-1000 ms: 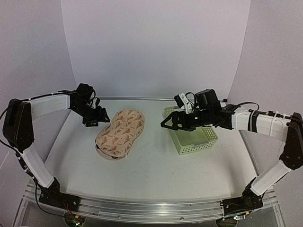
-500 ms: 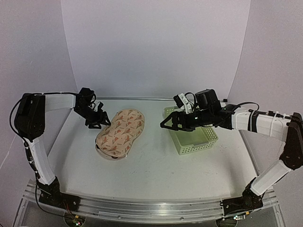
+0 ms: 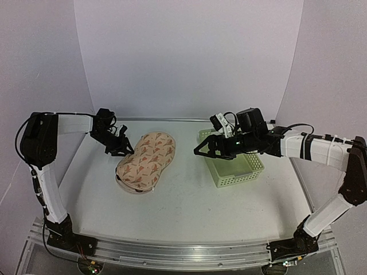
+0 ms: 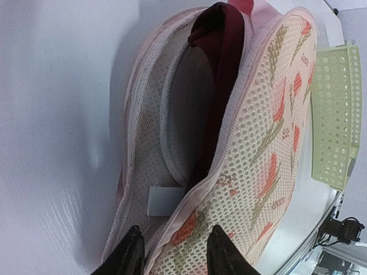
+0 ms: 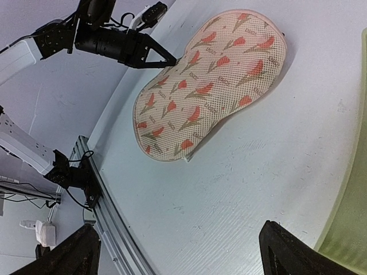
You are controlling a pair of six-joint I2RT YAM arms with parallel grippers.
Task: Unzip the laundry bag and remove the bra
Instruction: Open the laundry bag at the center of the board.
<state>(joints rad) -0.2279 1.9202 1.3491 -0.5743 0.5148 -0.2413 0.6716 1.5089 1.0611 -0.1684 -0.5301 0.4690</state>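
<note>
The laundry bag point(image 3: 146, 161) lies flat left of the table's middle, beige-pink with orange-red prints. In the left wrist view its edge gapes open point(image 4: 269, 132), showing the pale inside and the dark maroon bra point(image 4: 221, 51) tucked in it. My left gripper point(image 3: 124, 146) is open at the bag's left edge, its fingertips point(image 4: 221, 252) straddling the upper flap's zipper edge. My right gripper point(image 3: 200, 152) is wide open and empty, held above the table just right of the bag, which also shows in the right wrist view point(image 5: 206, 80).
A pale green mesh basket point(image 3: 234, 167) stands under and right of my right gripper; its corner shows in the left wrist view point(image 4: 335, 109). The table's front rail point(image 5: 109, 229) runs along the near edge.
My left arm has shifted a little, drawing its gripper closer to the bag's left edge. The right arm and the bag have not visibly moved.
</note>
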